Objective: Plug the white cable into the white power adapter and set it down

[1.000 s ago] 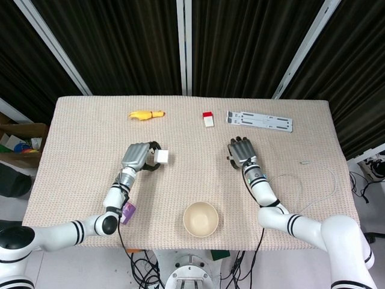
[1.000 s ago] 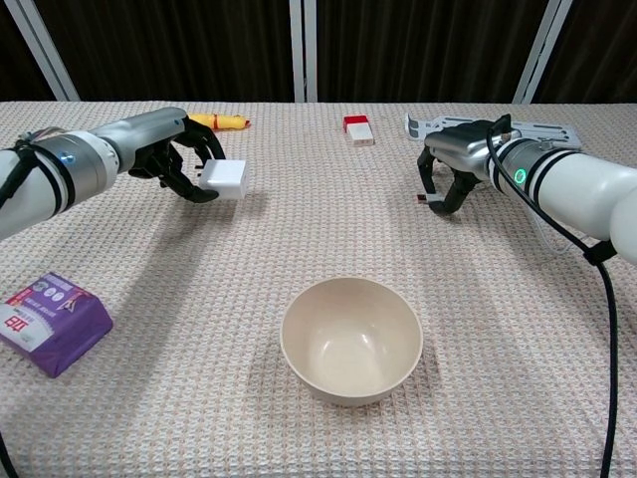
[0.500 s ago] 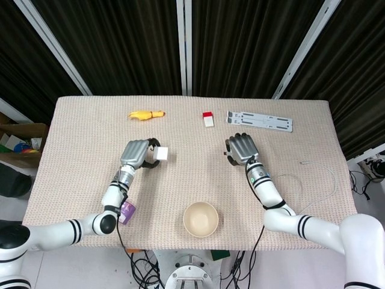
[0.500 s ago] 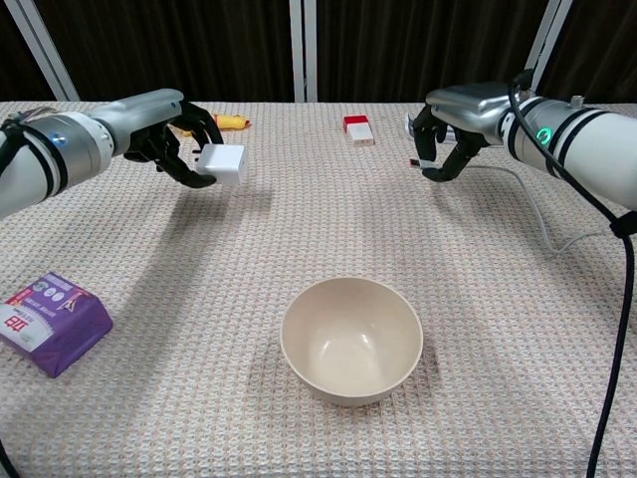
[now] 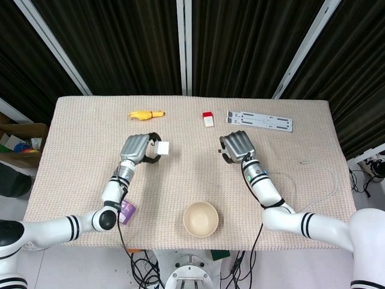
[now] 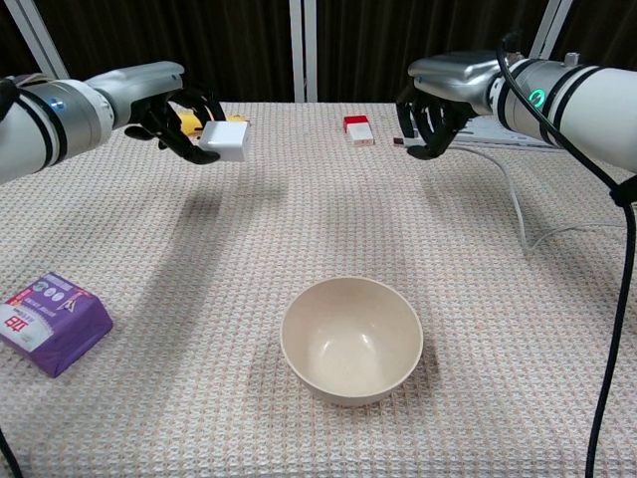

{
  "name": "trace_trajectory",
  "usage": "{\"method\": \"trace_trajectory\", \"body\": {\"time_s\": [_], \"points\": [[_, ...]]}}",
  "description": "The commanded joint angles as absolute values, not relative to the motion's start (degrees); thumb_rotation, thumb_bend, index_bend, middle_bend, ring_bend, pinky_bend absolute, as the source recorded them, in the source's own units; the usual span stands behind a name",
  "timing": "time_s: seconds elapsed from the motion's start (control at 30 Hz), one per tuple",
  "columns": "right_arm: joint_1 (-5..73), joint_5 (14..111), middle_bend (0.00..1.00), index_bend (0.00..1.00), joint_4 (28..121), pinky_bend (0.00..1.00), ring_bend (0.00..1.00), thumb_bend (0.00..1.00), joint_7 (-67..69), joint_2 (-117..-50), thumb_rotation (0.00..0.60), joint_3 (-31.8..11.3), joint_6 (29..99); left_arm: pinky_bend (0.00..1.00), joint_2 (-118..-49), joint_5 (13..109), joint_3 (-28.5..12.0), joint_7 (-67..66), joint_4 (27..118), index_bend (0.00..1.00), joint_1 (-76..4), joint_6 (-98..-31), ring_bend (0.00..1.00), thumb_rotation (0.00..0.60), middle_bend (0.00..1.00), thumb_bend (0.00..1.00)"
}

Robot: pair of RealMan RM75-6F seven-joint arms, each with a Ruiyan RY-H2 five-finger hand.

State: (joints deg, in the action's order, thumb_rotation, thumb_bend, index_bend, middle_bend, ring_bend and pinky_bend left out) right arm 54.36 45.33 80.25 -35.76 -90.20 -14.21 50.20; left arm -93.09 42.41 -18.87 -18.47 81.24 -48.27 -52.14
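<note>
Left hand (image 6: pixel 174 115) grips white power adapter (image 6: pixel 225 140) mid-air, right hand (image 6: pixel 430 118) pinches white cable (image 6: pixel 518 204) plug end – both lifted, well apart – plugging and set-down not yet done

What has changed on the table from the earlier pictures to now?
Both hands rose and moved closer together: the left hand lifted the adapter, and the right hand lifted the cable plug. Neither let go. The bowl, purple packet and far items stayed put.

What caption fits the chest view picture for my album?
Left hand holds the white power adapter; right hand holds the white cable plug, well behind a bowl.
</note>
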Motion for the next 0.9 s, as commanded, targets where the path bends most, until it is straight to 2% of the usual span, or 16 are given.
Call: {"method": "trace_trajectory", "body": {"time_s": [0.03, 0.47, 0.9], "points": [[55.30, 44.65, 0.64, 0.66, 81.00, 0.49, 0.47, 1.00, -36.57, -90.30, 0.600, -14.59, 50.65, 0.96, -92.62, 41.55, -19.27, -17.97, 82.11, 0.55, -48.70, -51.34, 0.75, 0.600, 0.47, 0.24], [61.92, 37.33, 0.64, 0.68, 82.05, 0.49, 0.47, 1.00, -42.48, -92.58, 0.600, -15.56, 50.24, 0.96, -92.40, 40.96, -18.91, -19.89, 83.98, 0.55, -51.57, -51.57, 0.75, 0.600, 0.47, 0.24], [67.56, 28.32, 0.63, 0.69, 79.35, 0.49, 0.47, 0.99, -44.10, -95.60, 0.600, -17.54, 50.27, 0.96, -94.47, 37.52, -19.13, -24.25, 83.80, 0.55, -54.68, -54.89, 0.75, 0.600, 0.48, 0.23]]}}
